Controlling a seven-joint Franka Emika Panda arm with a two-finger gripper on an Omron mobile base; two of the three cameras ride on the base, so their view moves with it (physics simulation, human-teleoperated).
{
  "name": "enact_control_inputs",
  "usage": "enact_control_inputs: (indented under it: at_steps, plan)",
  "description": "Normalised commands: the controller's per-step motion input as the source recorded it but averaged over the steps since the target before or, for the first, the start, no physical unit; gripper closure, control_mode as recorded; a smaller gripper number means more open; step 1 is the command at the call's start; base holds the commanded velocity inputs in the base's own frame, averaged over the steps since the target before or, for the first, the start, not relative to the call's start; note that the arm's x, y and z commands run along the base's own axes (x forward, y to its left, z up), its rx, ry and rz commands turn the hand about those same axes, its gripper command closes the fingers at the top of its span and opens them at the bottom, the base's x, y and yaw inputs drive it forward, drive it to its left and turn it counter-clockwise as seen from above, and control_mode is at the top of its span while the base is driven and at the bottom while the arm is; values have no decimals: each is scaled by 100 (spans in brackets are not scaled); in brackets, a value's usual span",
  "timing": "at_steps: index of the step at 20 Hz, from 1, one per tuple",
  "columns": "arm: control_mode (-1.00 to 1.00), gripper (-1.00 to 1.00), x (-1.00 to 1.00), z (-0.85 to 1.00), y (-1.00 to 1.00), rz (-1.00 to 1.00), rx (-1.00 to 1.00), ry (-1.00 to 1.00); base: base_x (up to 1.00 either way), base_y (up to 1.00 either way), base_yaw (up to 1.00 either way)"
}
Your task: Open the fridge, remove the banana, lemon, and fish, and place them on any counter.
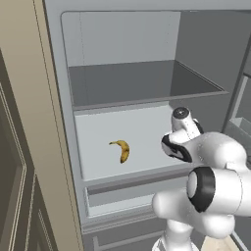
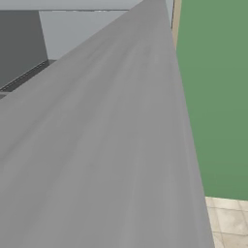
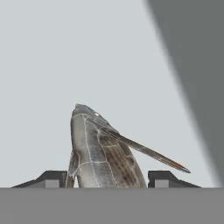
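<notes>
Open fridge [image 1: 63, 73]: the banana [image 1: 122, 150] lies on the pale lower shelf [image 1: 98, 157], left of the arm [image 1: 206, 186]. In the hand view, the fish [image 3: 100, 153] stands between the jaws, which sit half-spread beside it; contact cannot be told.

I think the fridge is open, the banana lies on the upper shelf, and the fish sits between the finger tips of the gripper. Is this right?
Not quite: the banana lies on the lower pale shelf, not the upper one, as the left base view shows. The rest holds: the fridge is open, and in the hand view the fish sits between the finger tips of the gripper.
</notes>
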Motion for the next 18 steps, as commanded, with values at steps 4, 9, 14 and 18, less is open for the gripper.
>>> enact_control_inputs:
  at_steps: [4, 9, 14, 18]
  plan:
    - [-100, 100, -50, 10, 33, 9, 0, -14, 0, 0, 0]
    - [-100, 100, -49, 54, 28, 6, 0, -16, 0, 0, 0]
    - [-100, 100, -33, 98, 3, 3, 0, -3, 0, 0, 0]
    - [-100, 100, -59, 82, 0, 7, 0, 0, 0, 0, 0]
